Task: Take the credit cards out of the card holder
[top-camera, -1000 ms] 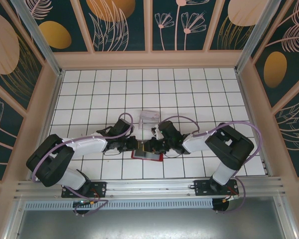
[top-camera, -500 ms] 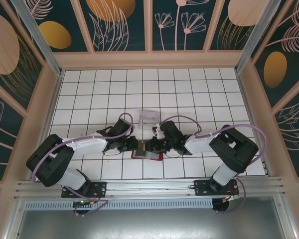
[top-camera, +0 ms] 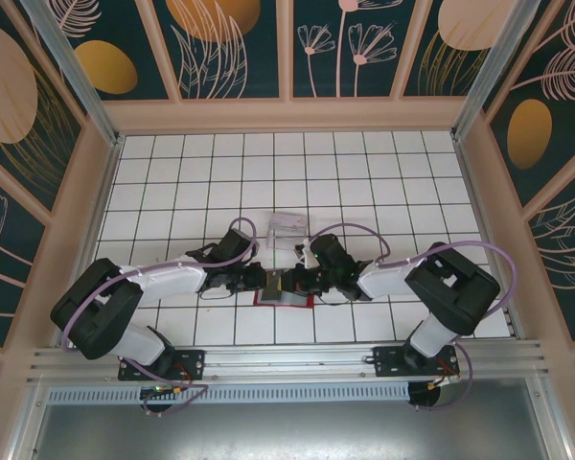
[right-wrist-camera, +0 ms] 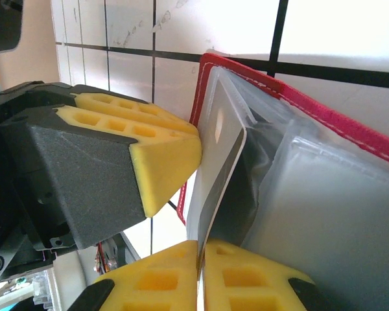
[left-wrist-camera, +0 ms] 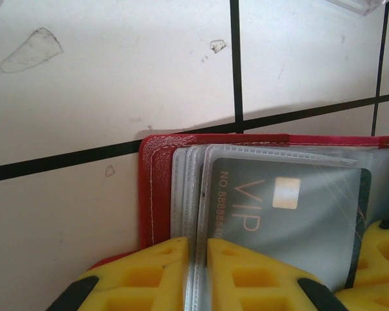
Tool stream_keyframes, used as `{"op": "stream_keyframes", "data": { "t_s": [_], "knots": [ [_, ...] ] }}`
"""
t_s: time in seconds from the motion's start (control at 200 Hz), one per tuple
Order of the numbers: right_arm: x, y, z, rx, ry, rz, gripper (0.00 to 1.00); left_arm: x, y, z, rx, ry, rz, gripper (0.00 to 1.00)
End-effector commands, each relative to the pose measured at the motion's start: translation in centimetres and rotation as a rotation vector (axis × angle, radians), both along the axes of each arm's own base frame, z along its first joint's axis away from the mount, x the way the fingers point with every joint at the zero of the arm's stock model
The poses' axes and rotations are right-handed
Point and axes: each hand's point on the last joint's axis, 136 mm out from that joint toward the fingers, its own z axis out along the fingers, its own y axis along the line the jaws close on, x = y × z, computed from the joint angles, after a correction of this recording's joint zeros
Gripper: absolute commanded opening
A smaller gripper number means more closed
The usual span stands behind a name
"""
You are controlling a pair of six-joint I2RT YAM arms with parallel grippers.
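The red card holder (top-camera: 282,295) lies open on the tiles between both arms. In the left wrist view its red cover (left-wrist-camera: 154,188) frames clear sleeves, and a grey credit card (left-wrist-camera: 292,207) marked VIP sits in the front sleeve. My left gripper (left-wrist-camera: 198,243) is shut on the sleeve edges, and it meets the holder from the left (top-camera: 266,281). My right gripper (right-wrist-camera: 201,245) is shut on the edge of that grey card (right-wrist-camera: 220,168), which stands partly out of its sleeve beside the red rim (right-wrist-camera: 311,103). From above, the right gripper (top-camera: 293,283) faces the left one.
A clear plastic box (top-camera: 287,222) stands just behind the holder; its corner (left-wrist-camera: 363,5) appears at the top right of the left wrist view. The left gripper's yellow finger (right-wrist-camera: 136,142) is close beside the card. White gridded tiles stretch to the back.
The right gripper has shifted a little to the right and closed on the card's edge. The left gripper has stayed in place, holding the sleeves.
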Motion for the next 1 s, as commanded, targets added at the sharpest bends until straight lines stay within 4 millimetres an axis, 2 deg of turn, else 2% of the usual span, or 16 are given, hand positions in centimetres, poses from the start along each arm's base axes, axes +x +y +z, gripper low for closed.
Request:
{"op": "stream_keyframes", "data": {
  "t_s": [0.0,0.29,0.46,0.535,0.621,0.731,0.856,0.996],
  "knots": [
    [0.7,0.1,2.1,0.059,-0.051,-0.020,0.10,-2.3,1.8,-2.2,0.090,0.092,-0.002,0.18],
    [0.7,-0.9,1.6,0.032,-0.039,-0.044,0.10,-2.3,1.8,-2.1,0.091,0.091,-0.002,0.18],
    [0.7,-1.2,1.4,0.024,-0.034,-0.051,0.06,-2.3,1.9,-2.2,0.092,0.091,-0.002,0.18],
    [0.7,-1.0,1.4,0.025,-0.026,-0.044,0.10,-2.3,1.8,-2.1,0.088,0.094,-0.003,0.18],
    [0.9,-1.2,0.5,-0.024,0.007,-0.064,0.18,-2.3,1.8,-2.2,0.087,0.094,-0.002,0.17],
    [0.9,-1.3,-0.6,-0.065,0.043,-0.066,0.22,-2.3,1.8,-2.3,0.092,0.096,-0.004,0.17],
    [1.0,-1.3,-1.3,-0.093,0.063,-0.071,0.24,-2.4,2.0,-2.5,0.102,0.099,-0.005,0.16],
    [1.2,-1.4,-1.9,-0.126,0.068,-0.076,0.23,-2.5,2.0,-2.6,0.106,0.104,-0.007,0.15]
  ]
}}
